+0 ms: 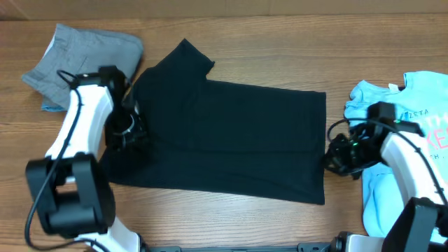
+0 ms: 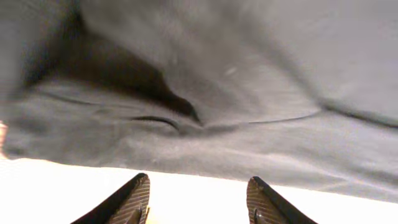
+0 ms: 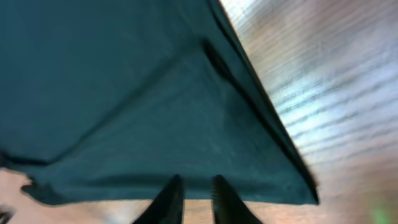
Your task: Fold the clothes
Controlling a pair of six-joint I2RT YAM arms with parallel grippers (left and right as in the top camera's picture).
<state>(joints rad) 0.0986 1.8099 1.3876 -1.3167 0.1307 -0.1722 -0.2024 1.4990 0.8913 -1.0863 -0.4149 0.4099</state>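
The left gripper (image 2: 198,180) stood with its two fingers wide apart and empty. It was poised over bare table (image 1: 280,42) just short of the near edge of the black T-shirt (image 1: 231,140), apparently lined up to take that edge. Across the table, the right gripper (image 3: 196,179) had its fingers drawn almost together, tips at the shirt's hem beside a corner. Whether they pinched cloth could not be told from the wrist view.

The shirt lay flat in the middle of the table. One sleeve poked out at the top left, and a long fold line ran across the body. With an arm stationed at each short side, the pair looked set to lift or draw both ends together for the next fold.

Room was uneven. Open wood ran along the far side and in front of the shirt, giving space to carry an edge across. At the sides, the grey shorts (image 1: 84,59) sat bunched near the left arm and the light blue tee (image 1: 413,98) lay beside and partly under the right arm, so a wide outward swing risked dragging either.
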